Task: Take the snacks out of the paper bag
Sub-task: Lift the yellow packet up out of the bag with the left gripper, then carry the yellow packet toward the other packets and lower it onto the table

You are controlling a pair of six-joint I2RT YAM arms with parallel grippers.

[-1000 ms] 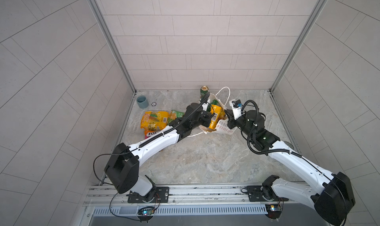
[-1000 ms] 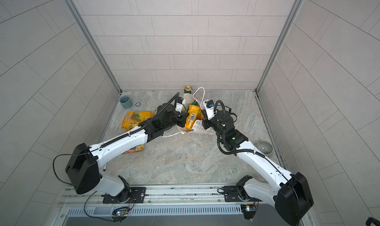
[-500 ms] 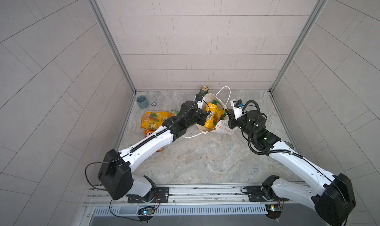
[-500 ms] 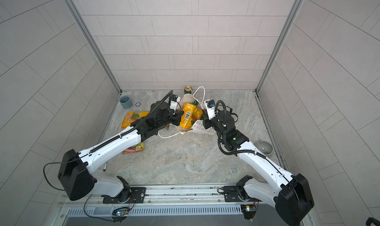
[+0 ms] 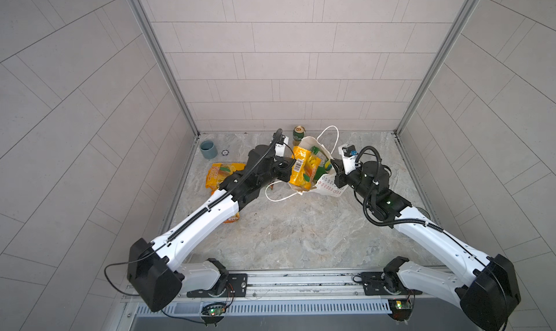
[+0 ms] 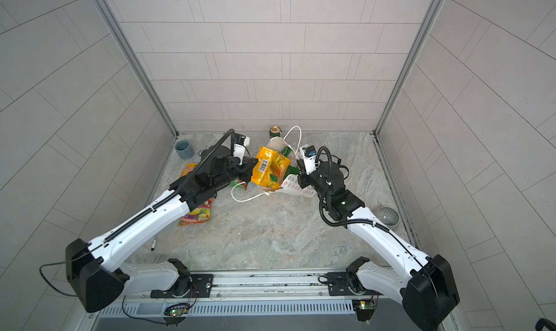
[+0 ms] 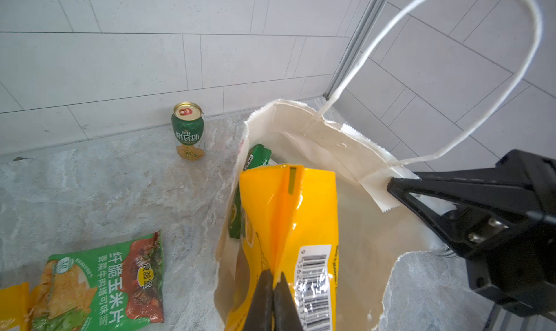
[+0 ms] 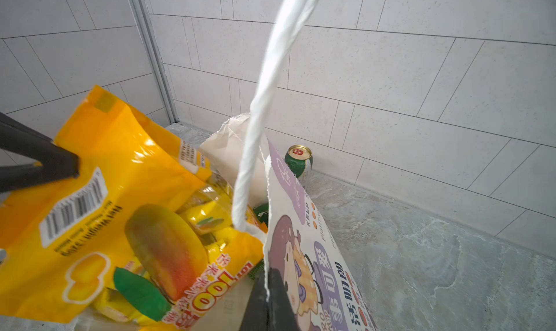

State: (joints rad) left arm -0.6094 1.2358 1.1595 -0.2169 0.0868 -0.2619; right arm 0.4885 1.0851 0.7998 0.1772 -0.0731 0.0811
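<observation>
My left gripper is shut on the back seam of a yellow snack packet with a barcode, holding it tilted, half out of the paper bag's mouth. In both top views this yellow packet hangs over the bag. My right gripper is shut on the rim of the bag's printed side. A green packet still sits inside. More snacks lie to the left: a yellow-orange one, a green one and an orange-purple one.
A green-gold can stands by the back wall just behind the bag. A grey-blue cup is in the back left corner. A round metal piece lies near the right wall. A pen lies at front left. The bag's cord handles loop up and out.
My left gripper has drawn the yellow packet a little up and leftward out of the bag. The right gripper keeps its hold on the bag's rim and has hardly moved.
</observation>
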